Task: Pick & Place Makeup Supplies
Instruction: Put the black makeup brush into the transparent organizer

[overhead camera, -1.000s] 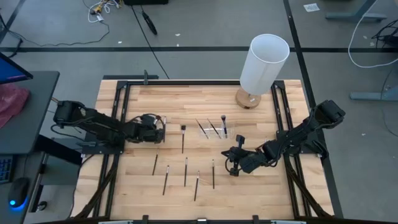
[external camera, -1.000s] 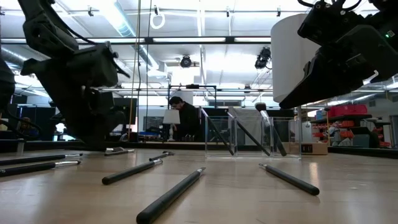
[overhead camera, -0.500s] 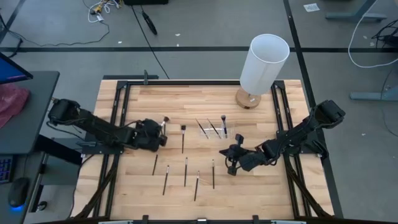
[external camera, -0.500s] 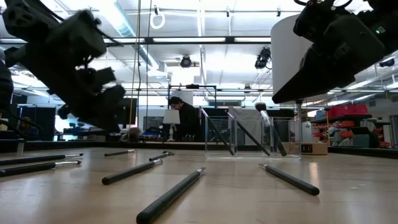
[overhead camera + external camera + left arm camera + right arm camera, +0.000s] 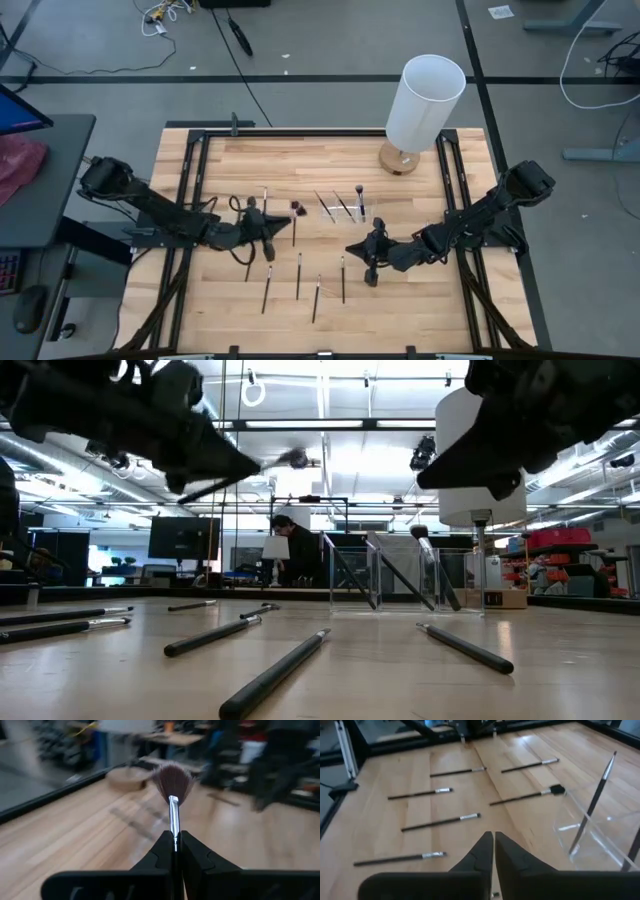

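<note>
My left gripper [image 5: 272,226] is shut on a makeup brush with a reddish-brown fan of bristles [image 5: 172,780] and hovers above the table's left middle. Several more thin dark brushes [image 5: 298,275] lie flat on the wood near the front. A clear holder [image 5: 345,208] stands behind them, with three brushes leaning in it. My right gripper [image 5: 355,248] hangs shut right of the lying brushes [image 5: 440,822], pointing toward the table's left, with nothing between its fingers [image 5: 482,851]. My left gripper pinches the brush between its two fingers at the lower end of the silver ferrule [image 5: 174,837]. The brush runs along the fingers and sticks out ahead of them, bristles foremost. It is lifted clear of the table and close to level, the bristle end [image 5: 295,458] slightly higher. The handle sticks out behind and below the fingertips.
A tall white cylinder lamp [image 5: 425,100] on a round wooden base [image 5: 398,158] stands at the back right. Dark frame rails [image 5: 195,190] run along the table's left and right sides. People and furniture show in the room beyond.
My left gripper has risen and gone toward the table's near and right edges. It has tipped from pointing down to nearly level. The fan brush has come up with it, clear of the table. My right gripper has tipped up a little.
</note>
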### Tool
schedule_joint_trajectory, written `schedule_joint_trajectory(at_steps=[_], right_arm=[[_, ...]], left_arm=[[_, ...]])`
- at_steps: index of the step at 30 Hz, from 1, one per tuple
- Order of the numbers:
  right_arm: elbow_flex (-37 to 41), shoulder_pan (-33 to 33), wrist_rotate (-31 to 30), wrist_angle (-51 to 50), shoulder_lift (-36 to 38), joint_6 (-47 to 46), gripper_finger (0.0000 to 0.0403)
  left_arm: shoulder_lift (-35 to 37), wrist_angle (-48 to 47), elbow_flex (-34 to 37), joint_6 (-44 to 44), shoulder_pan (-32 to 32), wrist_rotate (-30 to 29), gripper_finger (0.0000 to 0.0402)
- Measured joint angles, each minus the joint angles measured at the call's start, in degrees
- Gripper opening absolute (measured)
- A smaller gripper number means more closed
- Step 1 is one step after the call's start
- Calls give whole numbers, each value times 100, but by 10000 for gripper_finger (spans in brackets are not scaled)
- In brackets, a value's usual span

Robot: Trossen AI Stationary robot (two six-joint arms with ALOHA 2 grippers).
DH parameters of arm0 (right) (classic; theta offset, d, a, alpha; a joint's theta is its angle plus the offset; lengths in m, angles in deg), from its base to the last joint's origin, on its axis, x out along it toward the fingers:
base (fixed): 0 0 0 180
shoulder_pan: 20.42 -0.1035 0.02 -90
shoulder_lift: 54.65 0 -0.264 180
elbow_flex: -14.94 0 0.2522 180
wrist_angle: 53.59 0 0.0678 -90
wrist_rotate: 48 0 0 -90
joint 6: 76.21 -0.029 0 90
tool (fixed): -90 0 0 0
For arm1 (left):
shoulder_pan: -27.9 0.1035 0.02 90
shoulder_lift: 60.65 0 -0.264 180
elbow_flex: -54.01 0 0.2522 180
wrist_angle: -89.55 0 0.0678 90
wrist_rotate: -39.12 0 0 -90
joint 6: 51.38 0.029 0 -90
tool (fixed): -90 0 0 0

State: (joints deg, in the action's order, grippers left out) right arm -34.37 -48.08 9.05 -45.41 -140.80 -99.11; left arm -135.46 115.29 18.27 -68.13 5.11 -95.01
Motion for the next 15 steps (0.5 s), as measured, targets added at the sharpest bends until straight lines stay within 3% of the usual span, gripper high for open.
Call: schedule_joint_trajectory(at_steps=[6, 15], right_arm=[[0, 93, -19, 542, -174, 220, 69], [4, 157, -497, 2528, -1171, 635, 136]], left_arm=[[-826, 984, -273, 738, -36, 336, 15], [-2035, 1111, -1500, 1794, 49, 835, 19]])
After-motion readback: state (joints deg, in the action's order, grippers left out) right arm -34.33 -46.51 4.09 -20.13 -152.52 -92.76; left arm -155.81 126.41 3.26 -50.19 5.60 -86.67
